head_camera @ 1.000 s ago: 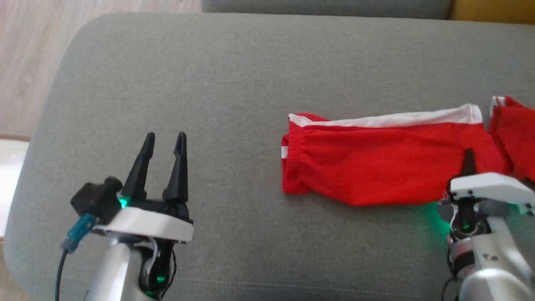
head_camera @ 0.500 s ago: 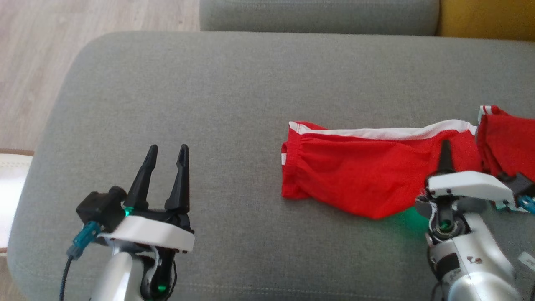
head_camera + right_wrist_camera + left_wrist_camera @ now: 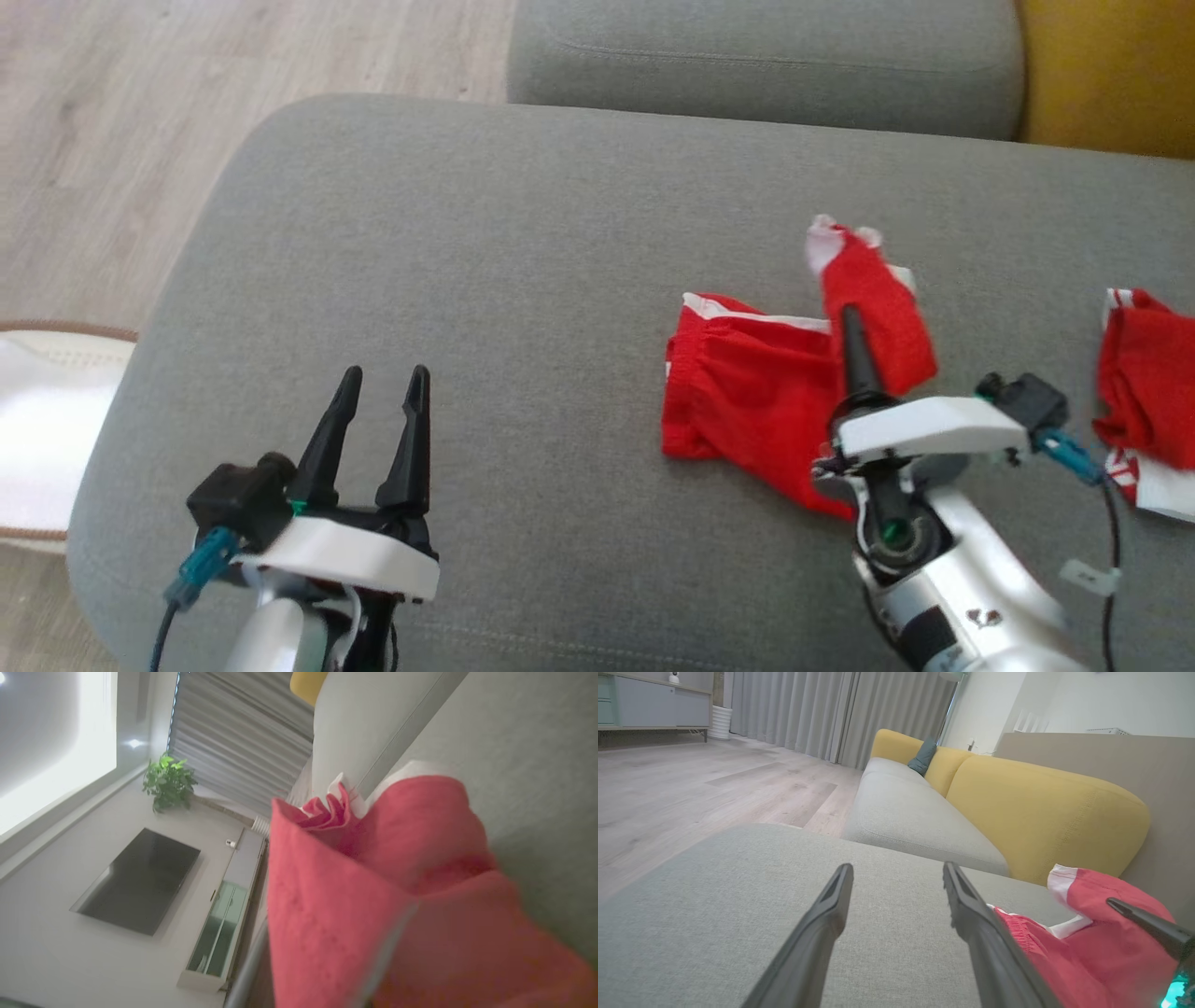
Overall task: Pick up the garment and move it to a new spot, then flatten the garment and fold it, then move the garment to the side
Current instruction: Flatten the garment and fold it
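Shorts (image 3: pixel 747 401) lie on the cushion's (image 3: pixel 523 243) right half. Long axis runs left-right, gathered waistband end pointing left. Right gripper (image 3: pixel 850 322) is pinched tight on their right end, which stands up off the cushion in a crumpled fold, white trim on top. Fabric is thin red knit with a white side stripe. Cushion is grey weave with rounded corners. Left gripper (image 3: pixel 385 378) is spread wide and empty over the cushion's near left part.

Soft, even daylight, bright without harsh shadows. In the head view the grey cushion (image 3: pixel 560 233) is evenly lit and slightly soft in focus. The right wrist view has a bright patch (image 3: pixel 56 742) at upper left blown out to white glare, and the red garment (image 3: pixel 373 914), close to the lens, is blurred. The left wrist view stretches towards its edges.
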You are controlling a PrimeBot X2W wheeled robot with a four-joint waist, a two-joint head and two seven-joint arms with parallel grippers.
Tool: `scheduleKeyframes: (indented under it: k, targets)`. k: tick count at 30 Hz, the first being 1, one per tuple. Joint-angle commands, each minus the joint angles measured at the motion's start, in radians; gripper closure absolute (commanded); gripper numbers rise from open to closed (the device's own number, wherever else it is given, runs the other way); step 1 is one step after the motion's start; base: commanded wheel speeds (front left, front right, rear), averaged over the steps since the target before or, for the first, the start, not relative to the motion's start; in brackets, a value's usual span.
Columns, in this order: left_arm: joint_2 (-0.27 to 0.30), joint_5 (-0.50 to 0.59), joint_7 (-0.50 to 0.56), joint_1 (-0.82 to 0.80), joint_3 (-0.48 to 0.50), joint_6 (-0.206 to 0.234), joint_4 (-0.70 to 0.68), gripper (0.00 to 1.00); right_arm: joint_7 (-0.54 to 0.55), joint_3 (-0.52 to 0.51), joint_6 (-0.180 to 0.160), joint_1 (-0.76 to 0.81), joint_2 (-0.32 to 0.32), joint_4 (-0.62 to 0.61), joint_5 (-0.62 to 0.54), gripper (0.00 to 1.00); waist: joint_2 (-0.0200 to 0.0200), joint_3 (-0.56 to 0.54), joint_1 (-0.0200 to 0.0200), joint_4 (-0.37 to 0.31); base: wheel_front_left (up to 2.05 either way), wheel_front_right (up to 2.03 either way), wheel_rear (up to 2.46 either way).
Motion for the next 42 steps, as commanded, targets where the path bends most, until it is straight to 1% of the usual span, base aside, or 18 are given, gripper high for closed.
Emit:
scheduleKeyframes:
  k: [1,8,11,14,15,16,17,21,25,30,33,37,39,41,42]
  targets:
    - [0.007,0.007,-0.005,-0.033,0.028,-0.002,-0.029,0.00,-0.014,0.035,-0.001,-0.042,0.011,-0.033,0.010,1.00,0.0000,0.002,0.0000,0.012,0.00,0.00,0.00]
    - [0.007,0.006,-0.005,-0.035,0.020,-0.002,-0.021,0.00,-0.033,0.132,-0.001,-0.082,0.011,-0.018,0.075,1.00,0.0000,0.009,0.0000,0.066,0.00,0.00,0.00]
    - [0.007,0.006,-0.005,-0.033,0.020,-0.002,-0.017,0.00,-0.035,0.158,-0.001,-0.093,0.011,-0.020,0.077,1.00,0.0000,0.012,0.0000,0.083,0.00,0.00,0.00]
    - [0.007,0.003,-0.005,-0.031,0.021,0.000,-0.015,0.00,-0.035,0.182,-0.001,-0.094,0.011,-0.015,0.053,1.00,0.0000,0.014,0.0000,0.096,0.00,0.00,0.00]
    - [0.007,0.002,-0.005,-0.031,0.020,0.000,-0.015,0.00,-0.035,0.194,-0.001,-0.095,0.011,-0.009,0.041,0.91,0.0000,0.016,0.0000,0.100,0.00,0.00,0.00]
    - [0.007,0.001,-0.005,-0.031,0.019,0.000,-0.014,0.00,-0.035,0.203,-0.001,-0.096,0.011,-0.004,0.025,0.36,0.0000,0.018,0.0000,0.104,0.00,0.00,0.00]
    - [0.007,0.000,-0.005,-0.032,0.018,0.000,-0.014,0.00,-0.035,0.218,-0.001,-0.096,0.011,-0.002,0.015,0.00,0.0000,0.019,0.0000,0.108,0.00,0.00,0.00]
    - [0.007,-0.003,-0.005,-0.036,0.015,0.001,-0.010,0.00,-0.035,0.308,-0.001,-0.096,0.011,0.012,-0.030,0.00,0.0000,0.026,0.0000,0.118,0.00,0.00,0.00]
    - [0.007,-0.006,-0.005,-0.041,0.012,0.002,-0.008,0.00,-0.035,0.374,-0.001,-0.104,0.011,0.064,-0.073,0.00,0.0000,0.035,0.0000,0.125,0.00,0.00,0.00]
    - [0.007,-0.012,-0.005,-0.046,0.009,0.006,-0.006,0.00,-0.026,0.443,-0.001,-0.128,0.011,0.189,-0.067,0.00,0.0000,0.046,0.0000,0.127,0.00,0.00,0.00]
    - [0.007,-0.016,-0.005,-0.050,0.008,0.009,-0.004,0.00,-0.025,0.470,-0.001,-0.155,0.011,0.218,-0.048,0.00,0.0000,0.051,0.0000,0.118,0.00,0.00,0.00]
    - [0.007,-0.018,-0.005,-0.050,0.015,0.012,-0.004,0.00,-0.031,0.475,-0.001,-0.184,0.011,0.237,-0.053,0.00,0.0000,0.046,0.0000,0.097,0.00,0.00,0.00]
    - [0.007,-0.016,-0.005,-0.050,0.018,0.013,-0.009,0.00,-0.034,0.467,-0.001,-0.204,0.011,0.249,-0.081,0.00,0.0000,0.041,0.0000,0.078,0.00,0.00,0.00]
    - [0.007,-0.015,-0.005,-0.051,0.024,0.013,-0.018,0.00,-0.035,0.425,-0.001,-0.228,0.010,0.251,-0.134,0.00,0.0000,0.037,0.0000,0.054,0.00,0.00,0.00]
    - [0.007,-0.015,-0.005,-0.052,0.030,0.014,-0.030,0.00,-0.035,0.363,-0.001,-0.238,-0.003,0.235,-0.211,0.00,0.0000,0.030,0.0000,0.029,0.00,0.00,0.00]
